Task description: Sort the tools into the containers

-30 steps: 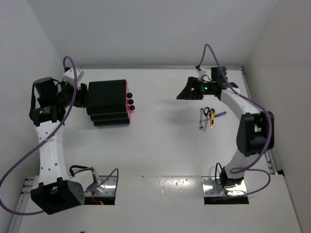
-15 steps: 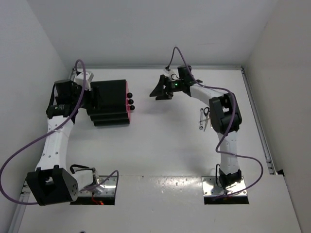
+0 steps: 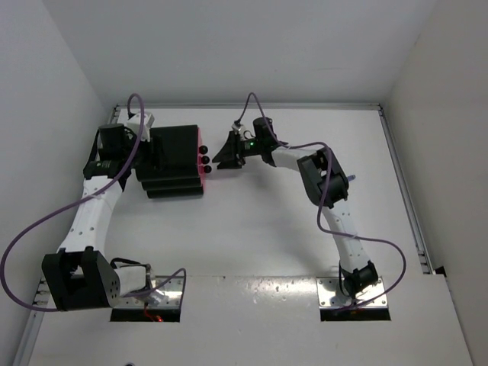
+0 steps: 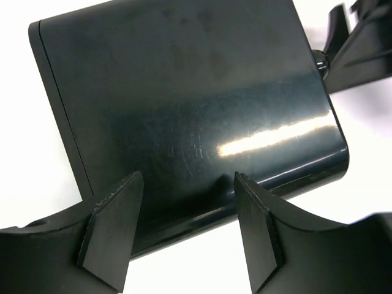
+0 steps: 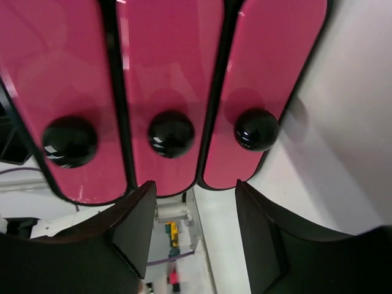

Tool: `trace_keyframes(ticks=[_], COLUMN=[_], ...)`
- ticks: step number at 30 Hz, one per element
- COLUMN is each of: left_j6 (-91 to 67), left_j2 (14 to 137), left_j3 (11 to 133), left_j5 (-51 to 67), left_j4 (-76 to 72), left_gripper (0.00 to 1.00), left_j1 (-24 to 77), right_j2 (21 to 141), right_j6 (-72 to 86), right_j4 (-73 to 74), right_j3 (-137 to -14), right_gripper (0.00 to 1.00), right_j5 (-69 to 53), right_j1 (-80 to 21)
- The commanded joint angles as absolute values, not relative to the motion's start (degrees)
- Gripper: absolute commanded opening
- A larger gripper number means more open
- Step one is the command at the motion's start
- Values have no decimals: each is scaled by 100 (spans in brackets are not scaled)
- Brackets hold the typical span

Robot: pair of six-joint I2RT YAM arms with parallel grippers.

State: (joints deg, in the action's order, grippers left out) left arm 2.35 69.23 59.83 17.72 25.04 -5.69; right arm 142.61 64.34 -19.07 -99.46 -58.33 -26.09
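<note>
Glossy pink drawer fronts (image 5: 159,61) look slippery; take the middle knob (image 5: 171,133). Both parted, empty: right gripper (image 5: 193,187) facing it, left gripper (image 4: 188,177) behind drawer unit (image 4: 184,92).

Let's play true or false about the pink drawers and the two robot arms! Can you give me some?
1. All three pink drawers look shut. True.
2. The knobs on the drawers are white. False: they are round and black.
3. The right gripper faces the drawer fronts with its jaws apart. True.
4. The right gripper is holding scissors. False: nothing is between its jaws.
5. The left gripper is at the front of the drawers too. False: it is at the other side of the black drawer unit, by its plain black back.
</note>
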Motion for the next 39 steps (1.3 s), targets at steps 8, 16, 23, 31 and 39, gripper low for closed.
trace_keyframes(ticks=[8, 16, 23, 31, 39], left_j6=[141, 193, 193, 246, 246], left_j2=[7005, 7058, 7110, 7163, 7216], left_j3=[5977, 5924, 5871, 5871, 5818], left_j5=[1661, 1661, 1661, 1608, 1556], left_j4=[2232, 2232, 2232, 2180, 2180], left_gripper=[65, 65, 65, 65, 65], left_j1=[-519, -466, -466, -466, -466], right_j2=[14765, 15222, 15468, 15679, 15680], right_j6=[7269, 7594, 7945, 8095, 8033], right_j4=[-2830, -3050, -3339, -3367, -3313], right_j3=[-10134, -10441, -10687, -10749, -10802], right_gripper=[52, 52, 52, 52, 45], right_j5=[-5924, -5766, -5713, -5599, -5493], right_j1=[-2724, -2839, -2892, -3006, -3006])
